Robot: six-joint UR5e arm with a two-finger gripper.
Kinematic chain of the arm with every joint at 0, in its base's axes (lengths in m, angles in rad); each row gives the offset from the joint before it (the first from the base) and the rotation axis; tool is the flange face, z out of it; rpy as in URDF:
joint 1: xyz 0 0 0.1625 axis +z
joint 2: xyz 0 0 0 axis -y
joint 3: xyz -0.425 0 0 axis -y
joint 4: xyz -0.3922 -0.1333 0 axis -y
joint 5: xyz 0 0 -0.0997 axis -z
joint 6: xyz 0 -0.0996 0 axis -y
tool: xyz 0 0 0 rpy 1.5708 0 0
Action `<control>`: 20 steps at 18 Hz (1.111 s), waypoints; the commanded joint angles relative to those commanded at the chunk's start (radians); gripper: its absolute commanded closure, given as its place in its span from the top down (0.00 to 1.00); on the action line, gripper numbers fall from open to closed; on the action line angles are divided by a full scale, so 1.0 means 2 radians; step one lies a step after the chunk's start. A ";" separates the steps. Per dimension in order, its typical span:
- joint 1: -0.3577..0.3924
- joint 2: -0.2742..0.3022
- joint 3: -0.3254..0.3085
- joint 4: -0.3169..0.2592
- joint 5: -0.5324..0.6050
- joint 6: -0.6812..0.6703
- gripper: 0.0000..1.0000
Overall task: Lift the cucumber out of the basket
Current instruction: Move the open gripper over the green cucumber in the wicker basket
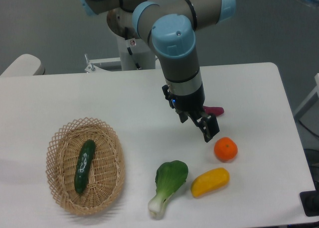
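Observation:
The dark green cucumber (83,166) lies lengthwise inside the oval wicker basket (114,161) at the front left of the table. My gripper (198,127) hangs over the middle-right of the table, far to the right of the basket and well apart from the cucumber. Its black fingers (210,130) point down and stand apart with nothing between them. It hovers well above and left of the orange.
A leafy bok choy (167,183) with a white stem lies front centre. A yellow vegetable (210,182) lies to its right, and an orange (226,149) behind that. A purple item (216,110) is partly hidden behind the gripper. The table's right edge is near.

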State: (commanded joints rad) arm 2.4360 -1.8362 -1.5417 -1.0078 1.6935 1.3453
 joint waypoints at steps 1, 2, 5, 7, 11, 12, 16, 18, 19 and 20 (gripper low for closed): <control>-0.001 0.000 0.000 -0.002 0.000 0.000 1.00; -0.002 0.000 0.000 -0.004 0.000 0.000 1.00; -0.003 0.002 -0.003 -0.011 -0.002 -0.004 1.00; -0.005 0.006 -0.015 -0.011 -0.005 -0.021 1.00; -0.012 0.016 -0.047 -0.010 -0.047 -0.099 1.00; -0.014 0.021 -0.060 -0.006 -0.060 -0.131 1.00; -0.034 0.031 -0.087 -0.006 -0.064 -0.238 1.00; -0.038 0.029 -0.094 -0.007 -0.064 -0.292 1.00; -0.043 0.027 -0.095 -0.006 -0.065 -0.318 1.00; -0.049 0.025 -0.094 -0.005 -0.065 -0.341 1.00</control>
State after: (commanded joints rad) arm 2.3379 -1.7855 -1.7303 -1.0186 1.5631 0.6631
